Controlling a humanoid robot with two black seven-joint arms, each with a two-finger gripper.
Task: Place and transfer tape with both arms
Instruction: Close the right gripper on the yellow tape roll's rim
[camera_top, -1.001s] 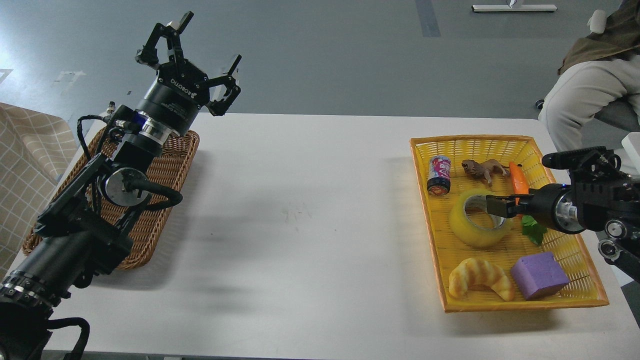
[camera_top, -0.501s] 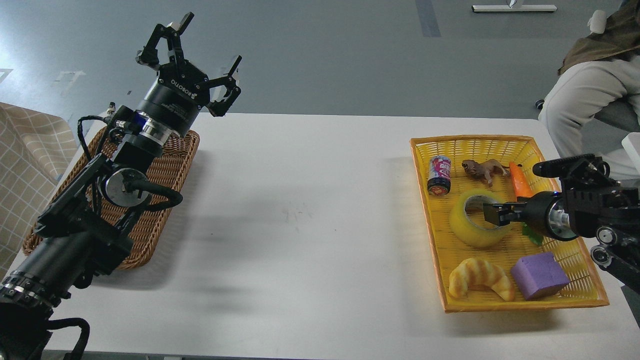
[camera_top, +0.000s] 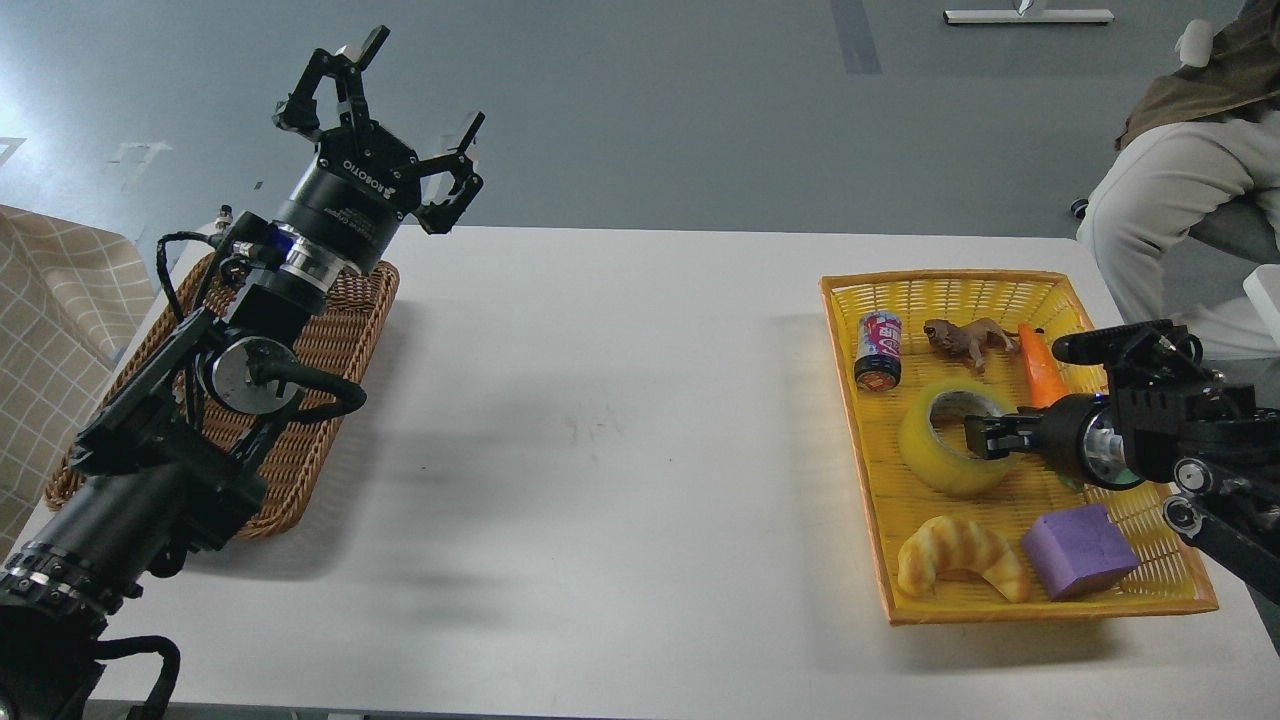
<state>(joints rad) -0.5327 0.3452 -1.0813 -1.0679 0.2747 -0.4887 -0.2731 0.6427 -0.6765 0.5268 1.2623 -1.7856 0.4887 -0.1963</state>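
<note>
The tape (camera_top: 935, 450), a yellowish translucent roll with a pale core, lies flat in the middle of the yellow basket (camera_top: 1000, 284) on the right. My right gripper (camera_top: 985, 437) comes in from the right and sits low at the roll's right rim, by the core hole. It is dark and small, so I cannot tell its fingers apart. My left gripper (camera_top: 405, 112) is raised above the table's far left edge, over the wicker basket (camera_top: 330, 340), with its fingers spread open and empty.
In the yellow basket with the tape are a drink can (camera_top: 879, 349), a brown toy animal (camera_top: 965, 338), a carrot (camera_top: 1040, 368), a croissant (camera_top: 960, 557) and a purple block (camera_top: 1080, 550). A seated person (camera_top: 1170, 190) is at the far right.
My right gripper has moved left and down, from above the tape's right side to its right rim. The left arm has barely moved.
</note>
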